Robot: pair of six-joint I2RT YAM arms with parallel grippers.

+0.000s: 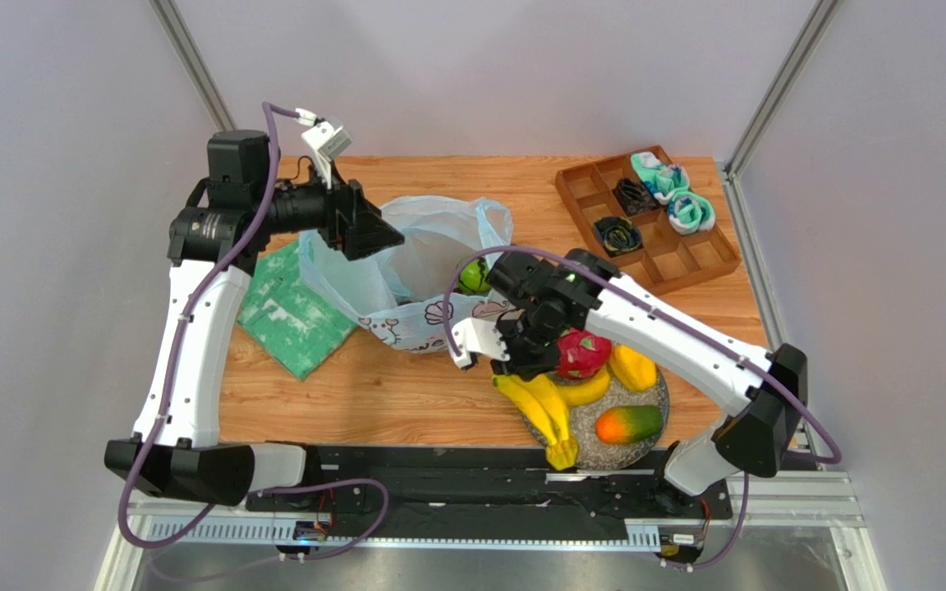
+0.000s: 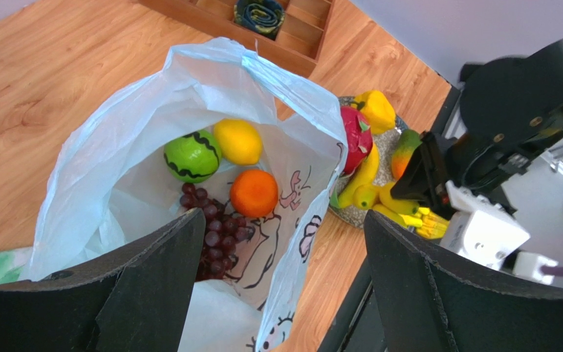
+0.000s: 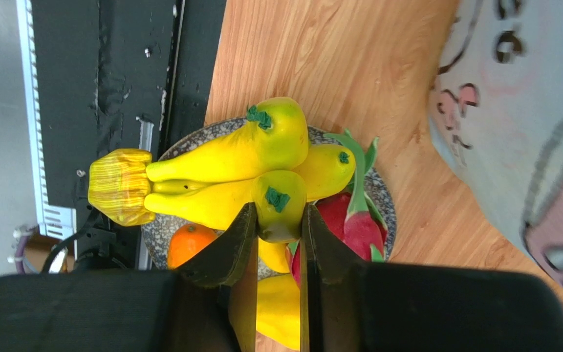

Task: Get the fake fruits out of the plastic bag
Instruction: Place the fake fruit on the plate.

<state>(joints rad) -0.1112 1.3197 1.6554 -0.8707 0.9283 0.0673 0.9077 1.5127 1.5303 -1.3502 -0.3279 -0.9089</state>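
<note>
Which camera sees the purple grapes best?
The left wrist view: it looks into the open plastic bag, where the grapes lie. From the top the bag hides them; the right wrist shows only its outside.

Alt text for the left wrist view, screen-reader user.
Open pale-blue plastic bag seen from above between the spread black fingers of the left gripper, holding a green striped fruit, a lemon, an orange and dark grapes. Beside it on the wooden table, a plate carries bananas, a dragon fruit and a mango.
</note>
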